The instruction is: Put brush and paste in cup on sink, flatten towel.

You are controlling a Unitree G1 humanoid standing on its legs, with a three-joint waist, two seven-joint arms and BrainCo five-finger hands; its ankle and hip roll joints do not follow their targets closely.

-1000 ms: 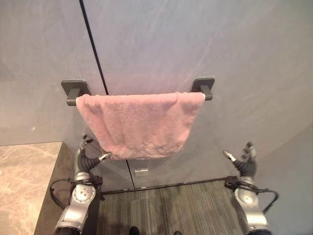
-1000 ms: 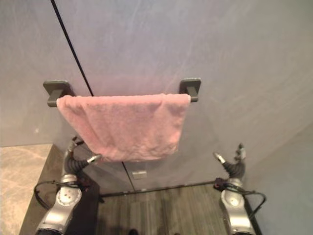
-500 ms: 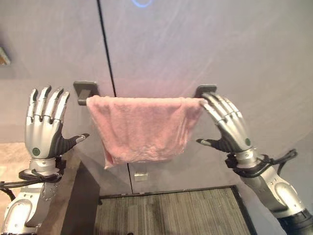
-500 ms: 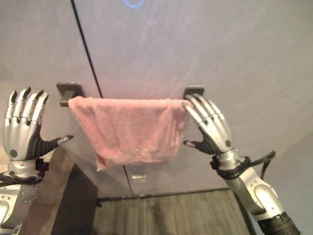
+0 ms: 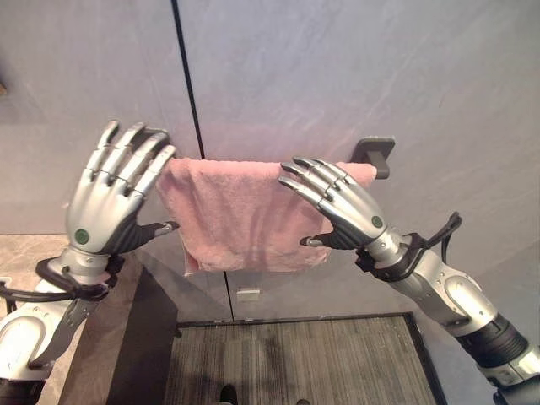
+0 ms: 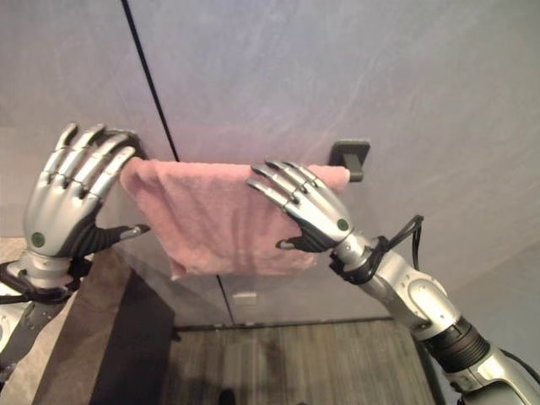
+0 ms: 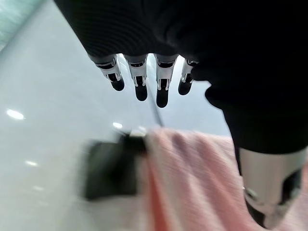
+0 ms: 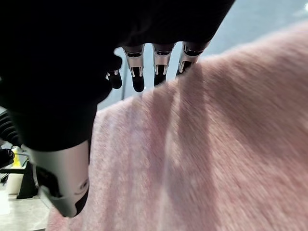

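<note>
wall (image 5: 354,67) grey, panelled, one dark vertical seam running down behind the towel. floor mat (image 5: 287,359) ribbed, dark, well below both hands. stone surface (image 5: 25,253) pale, marbled, below and outside the left robot hand.

towel (image 5: 240,215) pink, draped over a wall rail, hanging between the two hands; lower edge uneven, cloth bunched toward the left end, folds visible. step in hand, as i judge it: the towel-flattening part.

rail bracket (image 5: 375,152) dark, to the right of the right robot hand's fingers, on the wall. the other bracket (image 7: 113,171) shows in the left wrist view, just past the towel's edge.

left robot hand (image 5: 105,207) raised, released, fingers straight and spread, thumb out; fingertips at the towel's upper left corner, contact uncertain. holds nothing.

right robot hand (image 6: 308,211) released too, fingers (image 8: 161,72) straight, lying over the towel's upper right part; right wrist view has the tips at or just off the cloth. no grip.

next move, my reading: press flat palms on the cloth and draw outward and down, or pinch the corners, to spread it evenly along the rail. needs light contact, else the towel may slide off.

containers: none sighted. cup, brush, paste, sink not seen; cannot tell their state.
</note>
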